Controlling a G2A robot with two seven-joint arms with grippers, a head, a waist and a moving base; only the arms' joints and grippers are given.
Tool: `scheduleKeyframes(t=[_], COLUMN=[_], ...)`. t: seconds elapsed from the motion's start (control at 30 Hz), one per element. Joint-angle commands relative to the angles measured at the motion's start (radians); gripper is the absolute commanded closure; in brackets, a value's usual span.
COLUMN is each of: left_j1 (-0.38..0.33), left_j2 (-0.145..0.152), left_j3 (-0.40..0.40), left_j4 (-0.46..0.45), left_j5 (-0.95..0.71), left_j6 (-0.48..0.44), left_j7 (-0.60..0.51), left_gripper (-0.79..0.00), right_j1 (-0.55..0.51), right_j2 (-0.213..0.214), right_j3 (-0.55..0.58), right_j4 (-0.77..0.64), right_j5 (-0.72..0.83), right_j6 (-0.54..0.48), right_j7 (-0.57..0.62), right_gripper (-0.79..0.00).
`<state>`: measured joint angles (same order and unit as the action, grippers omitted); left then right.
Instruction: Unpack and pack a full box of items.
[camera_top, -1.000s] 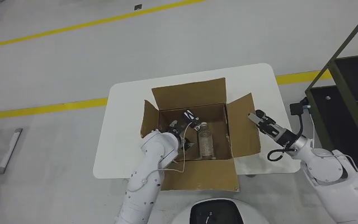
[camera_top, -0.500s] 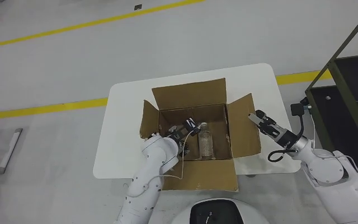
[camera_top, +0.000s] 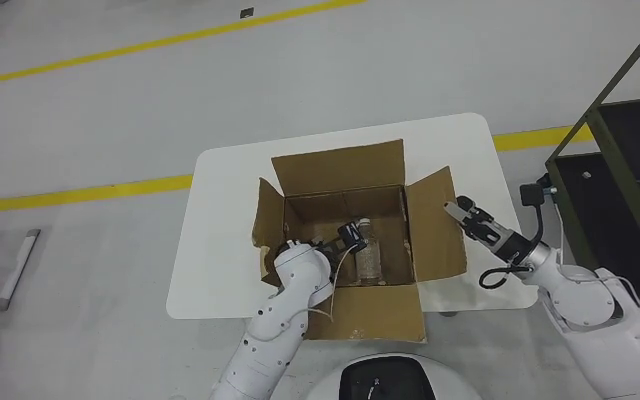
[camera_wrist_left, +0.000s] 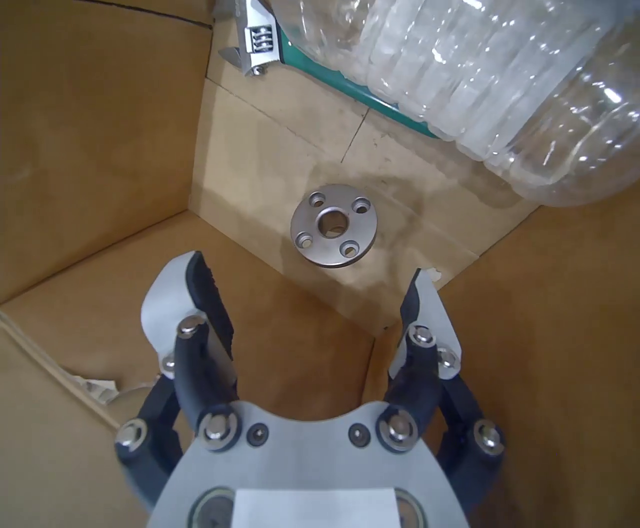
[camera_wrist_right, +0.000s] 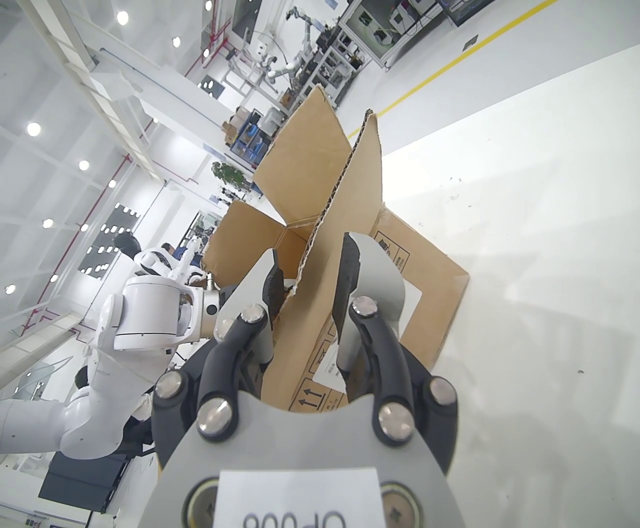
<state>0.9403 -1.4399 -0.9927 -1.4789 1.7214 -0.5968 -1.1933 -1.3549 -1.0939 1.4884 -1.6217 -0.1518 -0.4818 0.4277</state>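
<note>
Inside the left half of the open cardboard box (camera_top: 340, 168) on the white table (camera_top: 225, 230), the left gripper (camera_wrist_left: 307, 272) hangs with fingers spread wide and empty over a round metal flange (camera_wrist_left: 333, 225) lying flat on the box floor. Along the middle of the floor a clear plastic bottle (camera_wrist_left: 475, 90) lies on its side, partly covering a green-handled wrench (camera_wrist_left: 255, 40). At the box's right edge, the right gripper (camera_wrist_right: 312, 270) has its fingers apart, one on either side of the right flap (camera_wrist_right: 350, 190).

The box (camera_wrist_right: 425, 300) bears upright-arrow marks (camera_wrist_right: 306, 400); the right gripper (camera_wrist_right: 312, 257) carries a printed label (camera_wrist_right: 300, 500).
</note>
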Motion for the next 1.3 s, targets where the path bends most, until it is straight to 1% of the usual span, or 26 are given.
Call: scheduleKeyframes(t=[0.0, 0.03, 0.07, 0.13, 0.17, 0.2, 0.23, 0.27, 0.3, 0.37, 0.53, 0.77, 0.87, 0.93, 0.97, 1.0, 1.17, 1.27], left_j1=[-0.003, -0.007, -0.010, -0.014, -0.015, -0.017, -0.020, -0.023, -0.025, -0.029, -0.031, -0.036, -0.042, -0.046, -0.047, -0.049, -0.053, -0.057], left_j2=[-0.001, -0.001, -0.001, -0.001, -0.002, -0.002, -0.003, -0.003, -0.004, -0.005, -0.008, -0.012, -0.014, -0.015, -0.016, -0.016, -0.019, -0.022], left_j3=[0.009, 0.015, 0.021, 0.035, 0.035, 0.037, 0.039, 0.041, 0.044, 0.049, 0.065, 0.078, 0.078, 0.078, 0.076, 0.075, 0.066, 0.041], left_j4=[0.018, 0.023, 0.027, 0.037, 0.043, 0.050, 0.056, 0.063, 0.071, 0.083, 0.096, 0.115, 0.129, 0.137, 0.140, 0.142, 0.145, 0.140], left_j5=[0.009, 0.018, 0.031, 0.060, 0.061, 0.065, 0.070, 0.073, 0.078, 0.086, 0.096, 0.105, 0.110, 0.111, 0.106, 0.105, 0.088, 0.024], left_j6=[-0.001, -0.006, -0.008, -0.013, -0.007, -0.005, -0.003, -0.001, -0.001, 0.001, -0.005, -0.011, -0.007, -0.005, 0.000, 0.001, 0.017, 0.031], left_j7=[0.010, 0.010, 0.012, 0.020, 0.027, 0.031, 0.035, 0.039, 0.041, 0.046, 0.053, 0.059, 0.065, 0.070, 0.074, 0.075, 0.089, 0.085], left_gripper=[-0.625, -0.606, -0.606, -0.545, -0.542, -0.486, -0.388, -0.360, -0.369, -0.354, -0.372, -0.351, -0.296, -0.172, -0.126, 0.000, 0.000, 0.000], right_j1=[0.001, 0.002, 0.004, 0.008, 0.010, 0.012, 0.014, 0.016, 0.018, 0.022, 0.029, 0.035, 0.036, 0.036, 0.036, 0.036, 0.037, 0.038], right_j2=[0.000, 0.000, 0.000, 0.000, 0.000, 0.000, 0.000, 0.000, 0.000, 0.000, 0.000, 0.000, 0.000, 0.000, 0.000, 0.000, 0.001, 0.001], right_j3=[0.002, 0.002, 0.002, 0.002, 0.002, 0.002, 0.001, 0.001, 0.000, -0.001, -0.003, -0.004, -0.004, -0.004, -0.004, -0.004, -0.003, -0.004], right_j4=[0.002, 0.003, 0.004, 0.008, 0.009, 0.010, 0.013, 0.014, 0.016, 0.019, 0.027, 0.034, 0.036, 0.036, 0.037, 0.037, 0.037, 0.037], right_j5=[0.003, 0.004, 0.004, 0.006, 0.006, 0.007, 0.008, 0.008, 0.008, 0.010, 0.014, 0.019, 0.019, 0.019, 0.020, 0.021, 0.019, 0.021], right_j6=[-0.001, -0.002, -0.002, -0.002, -0.003, -0.005, -0.005, -0.005, -0.005, -0.006, -0.009, -0.015, -0.016, -0.016, -0.015, -0.015, -0.013, -0.012], right_j7=[0.000, 0.001, 0.002, 0.004, 0.004, 0.004, 0.005, 0.005, 0.006, 0.009, 0.011, 0.012, 0.011, 0.011, 0.011, 0.012, 0.013, 0.013], right_gripper=[-0.243, -0.234, -0.231, -0.222, -0.219, -0.215, -0.219, -0.219, -0.225, -0.222, -0.222, -0.215, -0.212, -0.212, -0.212, -0.209, -0.206, -0.203])
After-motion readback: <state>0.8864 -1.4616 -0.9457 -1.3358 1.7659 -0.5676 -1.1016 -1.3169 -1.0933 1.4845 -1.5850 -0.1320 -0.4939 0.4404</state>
